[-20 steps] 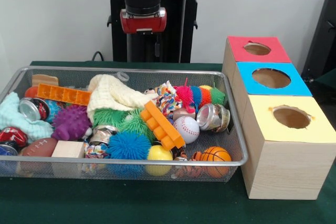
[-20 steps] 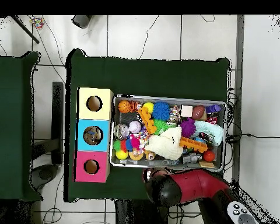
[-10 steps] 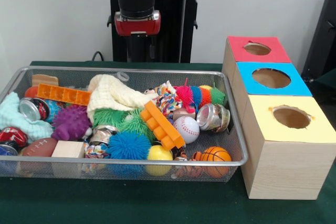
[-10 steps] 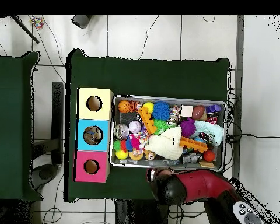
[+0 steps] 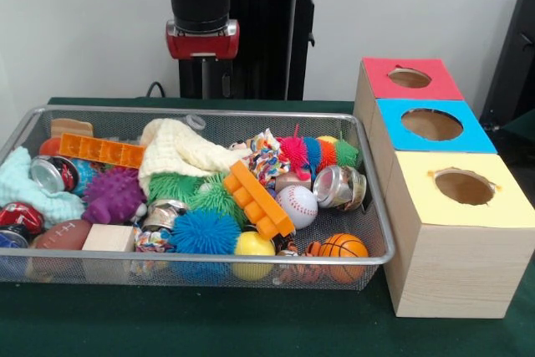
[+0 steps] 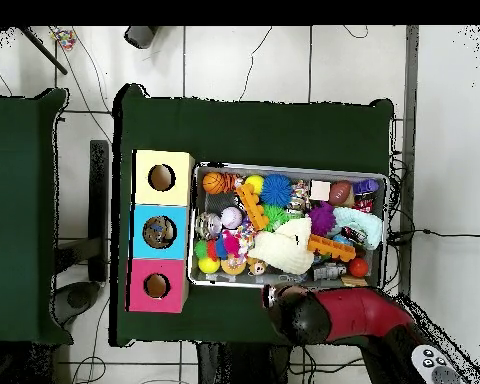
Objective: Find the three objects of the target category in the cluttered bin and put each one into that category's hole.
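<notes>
Wire-mesh bin (image 5: 368, 206) heaped with spiky rubber balls (image 5: 205, 232), a stitched baseball (image 5: 298, 205), crushed cans (image 5: 338, 186), ridged orange bricks (image 5: 257, 200). Beside it, wooden boxes (image 5: 456, 232) with round holes. Gripper (image 5: 201, 39) above the far rim; opening cannot be told.

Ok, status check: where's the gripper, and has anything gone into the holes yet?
Arm up behind the bin, gripper state unreadable. Nothing held; most toys in the bin, some in the blue box, baseball and basketball near the boxes. Yellow hole unobstructed.
</notes>
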Controlling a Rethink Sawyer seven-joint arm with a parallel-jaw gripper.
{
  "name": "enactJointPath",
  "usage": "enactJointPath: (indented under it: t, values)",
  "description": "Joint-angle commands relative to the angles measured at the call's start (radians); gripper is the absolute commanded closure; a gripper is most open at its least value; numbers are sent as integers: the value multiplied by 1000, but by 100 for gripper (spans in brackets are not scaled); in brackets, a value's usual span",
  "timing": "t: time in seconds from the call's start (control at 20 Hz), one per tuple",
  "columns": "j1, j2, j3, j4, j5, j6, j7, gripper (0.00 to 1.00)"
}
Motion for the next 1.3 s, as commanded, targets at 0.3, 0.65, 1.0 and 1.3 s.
enactJointPath:
  t: [0.3,0.65,1.0,1.3]
  values:
    - [28,100,4,-194,-73,53,-59,0]
    - [73,154,-43,-202,-89,26,-2,0]
    - [19,113,-11,-158,-63,54,-69,0]
    - [-1,156,-4,-187,-77,38,-78,0]
